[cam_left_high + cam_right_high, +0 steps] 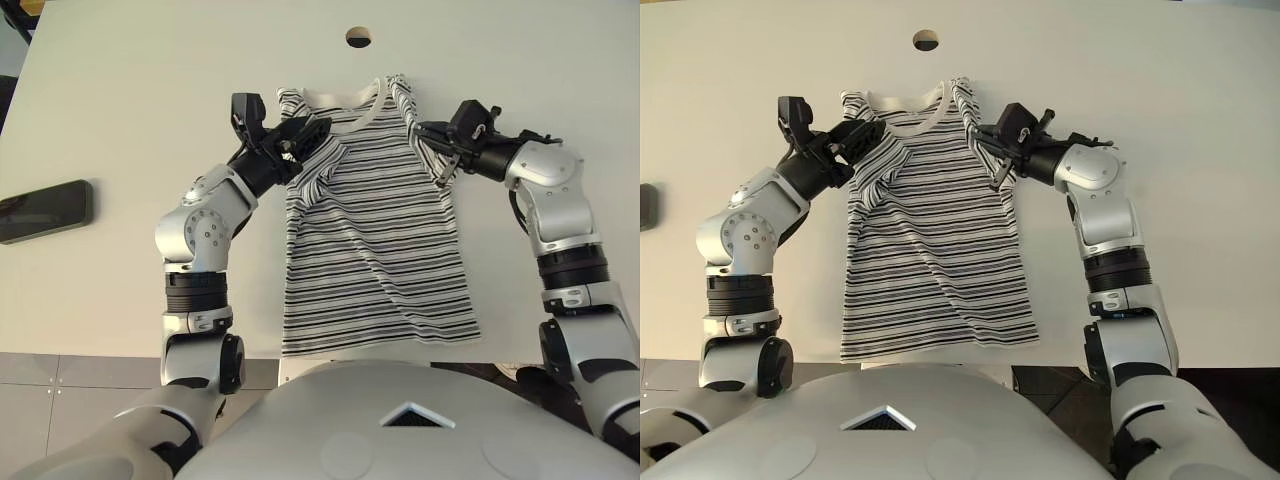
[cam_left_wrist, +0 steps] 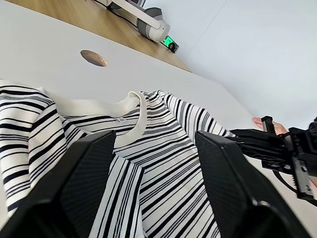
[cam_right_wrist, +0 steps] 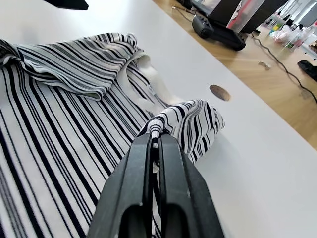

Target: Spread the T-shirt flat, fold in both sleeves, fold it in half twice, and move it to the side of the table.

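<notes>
One T-shirt, collar away from your robot, long axis front-to-back | left gripper spread wide, hiding part of one sleeve | right gripper pinching sleeve cloth

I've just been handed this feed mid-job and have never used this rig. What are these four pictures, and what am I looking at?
It is a humanoid robot with two arms, each ending in a two-fingered end effector. The two wide pictures come from cameras in its head, looking down over the arms. The other two come from a camera on each wrist. On the white table lies a black-and-white striped T-shirt with a cream neckband, collar away from the robot. The right end effector is shut on a pinch of the sleeve on the robot's right. The left end effector is open, its fingers spread over the other shoulder. Beyond the collar is a round hole in the tabletop. A flat dark slab lies at the robot's far left.
</notes>
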Robot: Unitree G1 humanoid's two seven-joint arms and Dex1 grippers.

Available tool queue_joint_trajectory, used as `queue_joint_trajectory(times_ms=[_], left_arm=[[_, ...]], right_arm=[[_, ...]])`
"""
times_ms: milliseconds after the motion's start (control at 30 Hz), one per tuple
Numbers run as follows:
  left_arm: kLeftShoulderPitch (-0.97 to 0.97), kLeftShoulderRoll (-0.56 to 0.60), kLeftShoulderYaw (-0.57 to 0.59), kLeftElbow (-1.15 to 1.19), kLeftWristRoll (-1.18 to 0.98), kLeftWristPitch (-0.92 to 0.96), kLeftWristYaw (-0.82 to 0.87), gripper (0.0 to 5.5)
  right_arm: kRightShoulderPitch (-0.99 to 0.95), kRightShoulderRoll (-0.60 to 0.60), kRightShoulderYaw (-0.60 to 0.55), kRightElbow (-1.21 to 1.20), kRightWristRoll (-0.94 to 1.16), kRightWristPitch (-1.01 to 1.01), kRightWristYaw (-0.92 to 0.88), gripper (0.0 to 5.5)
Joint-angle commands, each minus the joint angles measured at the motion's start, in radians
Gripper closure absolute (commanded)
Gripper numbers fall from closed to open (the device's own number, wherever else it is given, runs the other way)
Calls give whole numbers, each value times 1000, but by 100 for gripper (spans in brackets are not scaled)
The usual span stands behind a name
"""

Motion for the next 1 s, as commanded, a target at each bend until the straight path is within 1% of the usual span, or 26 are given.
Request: queue_joint_trajectory(times_ms=[33,200,300,567,667,700,833,967,1000], left_arm=[[3,-3,0,15,21,-14,10,250],[-6,-15,-3,31,29,-25,12,250],[-12,-18,6,53,41,-38,19,250],[-28,-28,5,85,49,-54,18,250],[-32,-30,8,93,46,-59,17,250],[-34,-31,7,94,45,-59,16,250],[-31,-32,8,85,37,-62,6,250],[-19,-22,0,62,42,-63,-6,250],[-7,-12,-14,48,60,-90,-21,250]], right_arm=[[-33,26,26,19,-21,35,-26,537],[-51,55,42,61,-22,35,-39,537],[-49,69,46,41,-8,51,-36,537],[-38,70,54,27,7,64,-4,537],[-37,72,48,9,24,78,11,491],[-36,70,47,5,26,81,12,465],[-27,61,43,-24,39,94,15,398],[-13,49,37,-61,46,102,15,398],[-7,41,31,-71,51,90,18,398]])
